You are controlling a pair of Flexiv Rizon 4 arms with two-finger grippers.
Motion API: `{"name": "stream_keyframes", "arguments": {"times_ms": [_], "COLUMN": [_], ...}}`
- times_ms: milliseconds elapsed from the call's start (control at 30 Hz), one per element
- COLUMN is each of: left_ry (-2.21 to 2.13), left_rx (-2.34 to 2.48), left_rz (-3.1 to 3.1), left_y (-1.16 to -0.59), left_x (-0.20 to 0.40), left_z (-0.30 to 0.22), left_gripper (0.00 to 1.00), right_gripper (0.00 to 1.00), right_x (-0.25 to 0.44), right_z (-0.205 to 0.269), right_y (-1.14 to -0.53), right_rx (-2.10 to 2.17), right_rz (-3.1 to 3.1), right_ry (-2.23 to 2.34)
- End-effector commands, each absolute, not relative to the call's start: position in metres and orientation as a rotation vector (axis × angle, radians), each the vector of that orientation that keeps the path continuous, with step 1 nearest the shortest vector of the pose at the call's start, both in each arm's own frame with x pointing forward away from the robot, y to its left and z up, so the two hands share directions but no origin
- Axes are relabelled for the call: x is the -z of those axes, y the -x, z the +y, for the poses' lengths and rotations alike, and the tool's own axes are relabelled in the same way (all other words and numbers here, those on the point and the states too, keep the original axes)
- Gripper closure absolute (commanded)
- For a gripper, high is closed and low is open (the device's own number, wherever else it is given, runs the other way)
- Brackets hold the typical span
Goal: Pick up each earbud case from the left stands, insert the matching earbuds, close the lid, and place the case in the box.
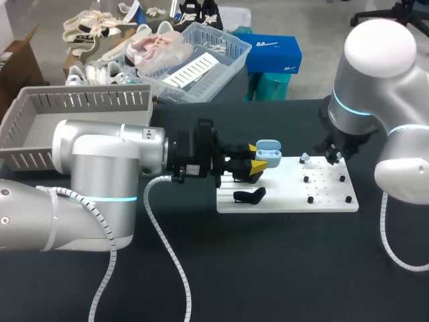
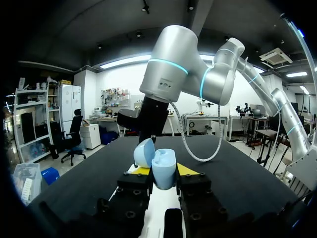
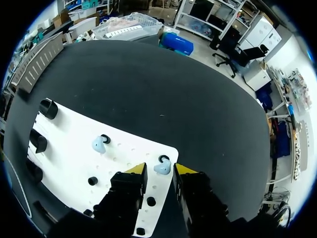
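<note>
Case (image 2: 164,166), lid open, pinched in left gripper (image 2: 159,171) at board (image 1: 288,201) edge. Right gripper (image 3: 159,171) slightly open, empty, earbud (image 3: 162,168) btwn tips. Risk: off-centre close flicks earbud off board, or tilts it wrong for case.

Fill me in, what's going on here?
The left gripper is shut on the light blue earbud case, lid open, over the white board. The right gripper is down at the board, open, its fingers either side of one blue earbud but not clearly gripping it. A second earbud lies further along the board.
</note>
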State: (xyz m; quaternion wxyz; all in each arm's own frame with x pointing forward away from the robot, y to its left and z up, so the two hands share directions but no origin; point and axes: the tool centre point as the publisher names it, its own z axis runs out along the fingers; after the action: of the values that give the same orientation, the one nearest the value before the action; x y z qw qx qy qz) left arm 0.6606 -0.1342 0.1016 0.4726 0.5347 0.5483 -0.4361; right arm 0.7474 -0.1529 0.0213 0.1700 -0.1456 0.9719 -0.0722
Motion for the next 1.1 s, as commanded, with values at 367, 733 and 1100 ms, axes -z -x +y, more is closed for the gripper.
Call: {"name": "stream_keyframes", "arguments": {"times_ms": [367,733,1100], "left_ry": [-1.306,-1.306,-1.306], "left_rx": [1.066,1.066,1.066], "left_rz": [1.341,1.341,1.341], "left_y": [-0.66,-0.66,-0.66], "left_x": [-0.101,-0.101,-0.101], "left_z": [-0.134,-0.134,-0.134], "left_gripper": [1.0,1.0,1.0], "right_gripper": [0.81,1.0,1.0], "right_x": [-0.02,-0.023,-0.05], "right_z": [-0.151,-0.152,-0.158], "right_y": [-0.75,-0.747,-0.729], "right_rx": [0.227,0.245,0.25], "right_rz": [2.766,2.768,2.748], "right_ry": [0.397,0.386,0.385]}}
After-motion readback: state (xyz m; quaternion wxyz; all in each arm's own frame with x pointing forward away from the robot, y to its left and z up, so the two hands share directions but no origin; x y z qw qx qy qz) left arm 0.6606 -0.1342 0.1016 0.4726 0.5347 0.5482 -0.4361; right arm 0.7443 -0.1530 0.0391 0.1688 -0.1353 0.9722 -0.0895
